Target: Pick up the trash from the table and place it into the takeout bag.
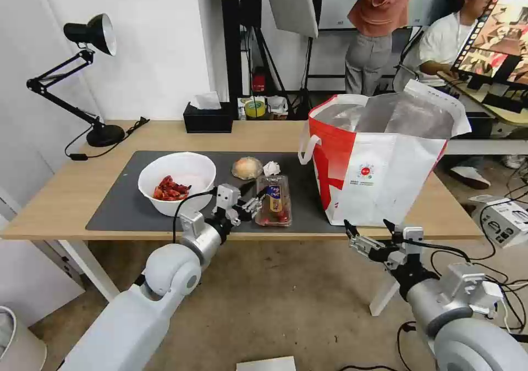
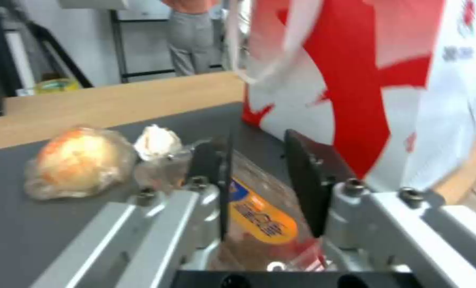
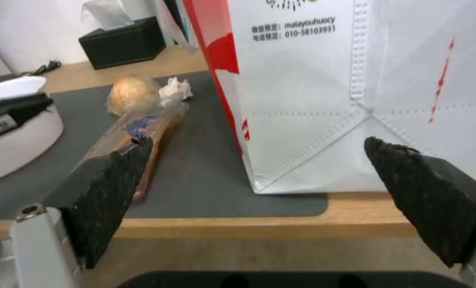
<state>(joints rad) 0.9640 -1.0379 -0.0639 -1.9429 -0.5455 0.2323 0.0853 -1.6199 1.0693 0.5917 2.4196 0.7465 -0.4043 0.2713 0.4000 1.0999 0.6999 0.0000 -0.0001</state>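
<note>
My left wrist camera shows my left claw (image 2: 257,188) closing over the clear two-compartment plastic tray (image 2: 259,218), near the front edge of the dark grey mat (image 1: 126,206). From my head I see that arm reaching in low. My right claw (image 1: 369,229) gapes empty off the light wood table's (image 1: 66,195) front edge, facing the red-and-white takeout bag (image 1: 379,167).

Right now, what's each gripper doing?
Left gripper: closing, empty, at the clear plastic tray.
Right gripper: open, empty, off the table edge before the takeout bag.
</note>
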